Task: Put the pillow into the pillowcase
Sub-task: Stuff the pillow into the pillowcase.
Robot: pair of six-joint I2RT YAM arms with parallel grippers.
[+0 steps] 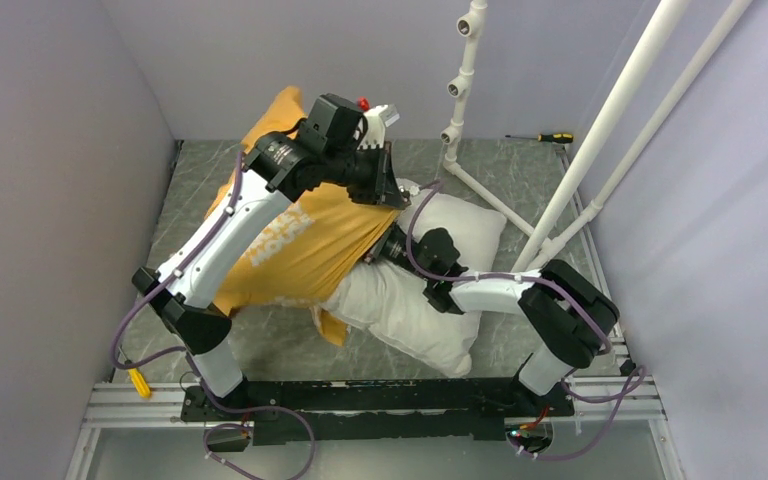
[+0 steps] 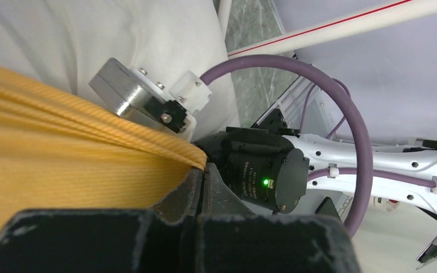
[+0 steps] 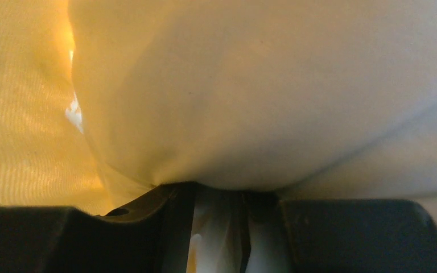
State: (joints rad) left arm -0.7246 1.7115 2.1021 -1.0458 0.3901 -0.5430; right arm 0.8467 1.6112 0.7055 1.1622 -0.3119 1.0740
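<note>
Nearest the arm bases, locate the exposed part of the pillow on the grey marbled table: plump, white, smooth-woven, creased across the middle, spreading from near centre to far right. Judge the long axis as running roughly left to right into the case, inserted end hidden by cloth. Just beyond, find the right gripper reaching leftward into the case mouth, jaws part open at a small fold of white pillow fabric; in the top view, fingertips buried under orange cloth. Note the soft bulge of filling directly ahead of those jaws, tinted yellow by light through the weave. Farther back, find the left gripper, jaws pressed fully together on the hem of the pillowcase, just beside the right wrist. Read the pillowcase as thin, limp, orange-yellow, finely ribbed, printed with pale lettering, extending from the mouth toward the left and far left. Key relation: closed end of the case left of the right jaws, uninserted bulk to their right. Judged feed direction: pillow leftward, hem rightward. Treat the right arm as nearer the pillow body, the left as nearer the hem. Expect bunching at the mouth, given compressible filling and slack cloth. Farthest back: white pipe frame and screwdriver.
</note>
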